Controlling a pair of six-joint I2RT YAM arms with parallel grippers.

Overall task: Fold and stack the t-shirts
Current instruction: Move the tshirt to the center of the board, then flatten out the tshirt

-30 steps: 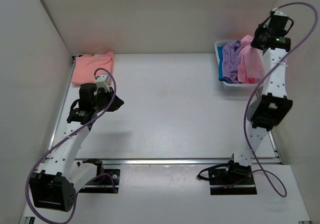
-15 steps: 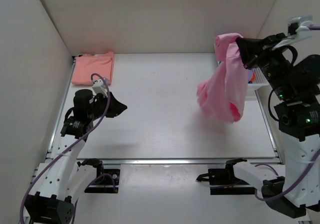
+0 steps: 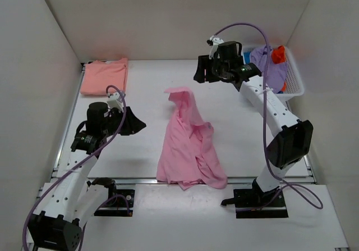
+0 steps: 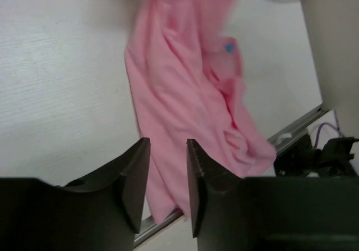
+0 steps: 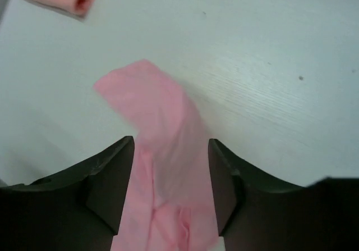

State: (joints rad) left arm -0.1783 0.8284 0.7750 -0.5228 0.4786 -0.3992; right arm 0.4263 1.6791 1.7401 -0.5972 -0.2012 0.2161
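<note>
Early in the task, by my read. One salmon-peach shirt (image 3: 104, 76) lay folded flat at the upper left of the top view, the only piece that looked done. The light pink shirt (image 3: 188, 144) lay loose and rumpled at centre frame on the tabletop (image 3: 146, 94), stretching down to the bottom edge of the tabletop, neither spread nor folded.

My right fingers (image 5: 112, 172) were spread wide with nothing in them. They hovered high above the table, beyond the upper end of the pink shirt, right of it in the top view. My left fingers (image 4: 137, 172) had only a narrow gap and held nothing, sitting left of the shirt and apart from it.

The lavender shirt (image 3: 268, 64) and orange shirt (image 3: 279, 53) sat bunched in the white basket (image 3: 295, 85) at upper right.

Left to do, as I judged it: flatten and fold the pink one, stack it on the salmon-peach one, then do the basket ones.
</note>
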